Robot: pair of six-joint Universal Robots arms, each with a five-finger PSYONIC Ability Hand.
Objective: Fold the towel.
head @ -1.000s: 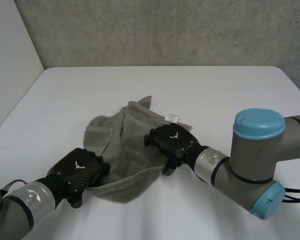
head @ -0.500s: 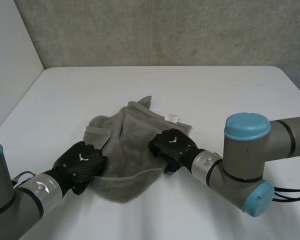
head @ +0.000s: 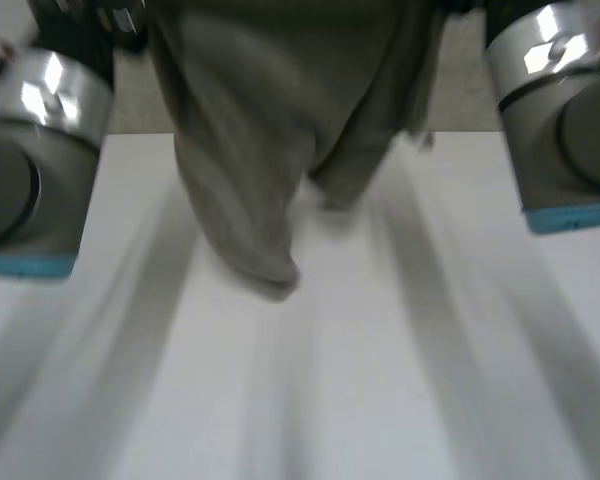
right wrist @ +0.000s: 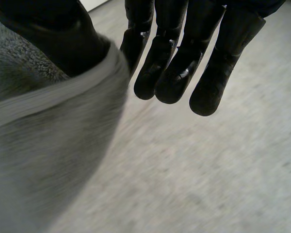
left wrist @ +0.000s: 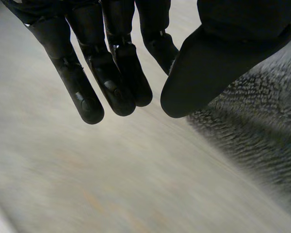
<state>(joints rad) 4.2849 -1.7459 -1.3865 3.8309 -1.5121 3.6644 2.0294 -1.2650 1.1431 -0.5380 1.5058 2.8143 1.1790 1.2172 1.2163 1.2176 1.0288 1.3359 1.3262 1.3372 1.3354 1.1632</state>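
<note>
Your left hand (left wrist: 128,58) is pinching the towel (head: 240,150) at 11 o'clock | right hand (right wrist: 189,53) pinching at 1 o'clock | it's hanging over table (head: 380,380)

A grey terry towel (head: 245,150) hangs like a curtain between the two raised arms and blocks the middle. Its lowest fold dangles near the white counter (head: 400,380); whether it touches is unclear. The left arm (head: 30,160) and right arm (head: 570,110) wall off the sides. Nearer the camera the counter lies open. The left hand (left wrist: 111,73) has room beyond its fingertips, with towel pinched at its thumb. The right hand (right wrist: 174,63) has the same.
</note>
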